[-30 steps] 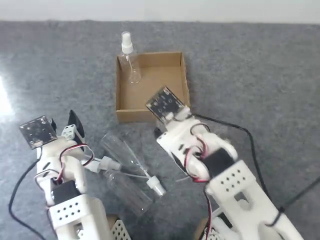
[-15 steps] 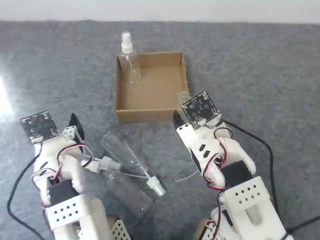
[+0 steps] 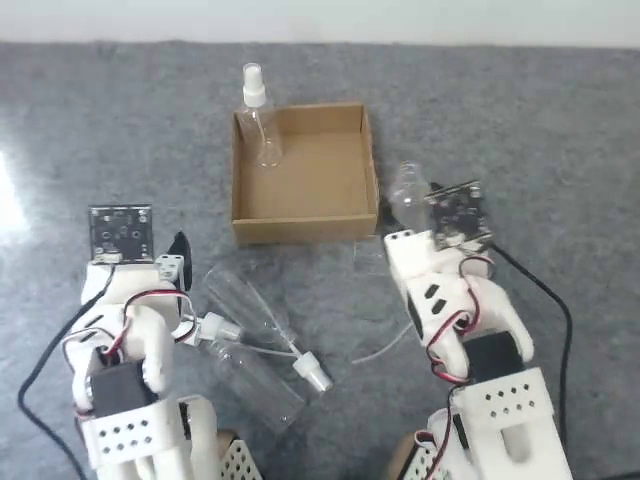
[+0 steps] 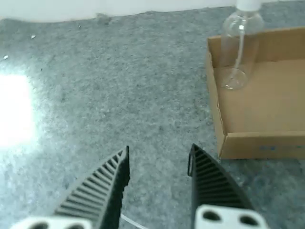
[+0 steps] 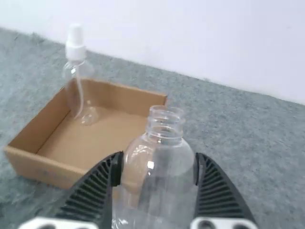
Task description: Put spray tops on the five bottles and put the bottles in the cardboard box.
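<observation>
The cardboard box (image 3: 300, 205) lies open at the table's middle back, with one spray-topped bottle (image 3: 257, 118) upright in its far left corner. My right gripper (image 3: 405, 217) is just right of the box, shut on a clear topless bottle (image 3: 405, 183) held upright; the right wrist view has that bottle (image 5: 159, 136) between the fingers of the right gripper (image 5: 158, 161), with the box (image 5: 57, 157) and capped bottle (image 5: 77, 78) behind. My left gripper (image 4: 159, 164) stands open over bare carpet, left of the box (image 4: 267, 143). Two clear bottles (image 3: 240, 298) (image 3: 255, 378) and loose spray tops (image 3: 216, 327) (image 3: 315, 375) lie between the arms.
A loose spray top's thin dip tube (image 3: 385, 345) lies on the grey carpet by the right arm's base. Open carpet lies left of the box and to its far right. A white wall runs along the back edge.
The right arm swung from the box's front edge to its right side, carrying the topless bottle upright. The left arm shifted slightly right and turned its wrist.
</observation>
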Controlling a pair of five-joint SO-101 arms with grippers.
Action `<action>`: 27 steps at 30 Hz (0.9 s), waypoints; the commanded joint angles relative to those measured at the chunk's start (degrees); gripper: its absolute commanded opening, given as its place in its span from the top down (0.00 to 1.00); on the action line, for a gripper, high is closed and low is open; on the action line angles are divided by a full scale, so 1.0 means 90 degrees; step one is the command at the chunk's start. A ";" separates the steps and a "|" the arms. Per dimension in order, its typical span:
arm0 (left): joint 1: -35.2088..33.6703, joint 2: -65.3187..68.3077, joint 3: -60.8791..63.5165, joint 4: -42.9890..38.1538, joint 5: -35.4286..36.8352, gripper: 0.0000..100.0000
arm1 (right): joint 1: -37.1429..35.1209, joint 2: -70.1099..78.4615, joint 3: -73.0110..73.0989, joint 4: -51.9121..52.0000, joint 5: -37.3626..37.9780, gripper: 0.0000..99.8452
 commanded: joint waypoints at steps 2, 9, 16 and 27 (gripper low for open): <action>0.0361 0.0010 -0.0825 0.0742 -0.0879 0.81 | 0.0571 -0.0464 -0.0068 -0.0161 -0.0400 0.91; 0.1045 0.1241 -0.1490 0.1416 -0.1426 0.81 | 0.0884 -0.0591 -0.0059 -0.0161 -0.0498 0.91; 0.2051 0.2882 -0.2447 0.2266 -0.2442 0.81 | 0.0923 -0.0591 -0.0059 -0.0161 -0.0479 0.91; 0.3292 0.4581 -0.2613 0.2667 -0.3937 0.80 | 0.1324 -0.0562 -0.0059 -0.0386 -0.0498 0.91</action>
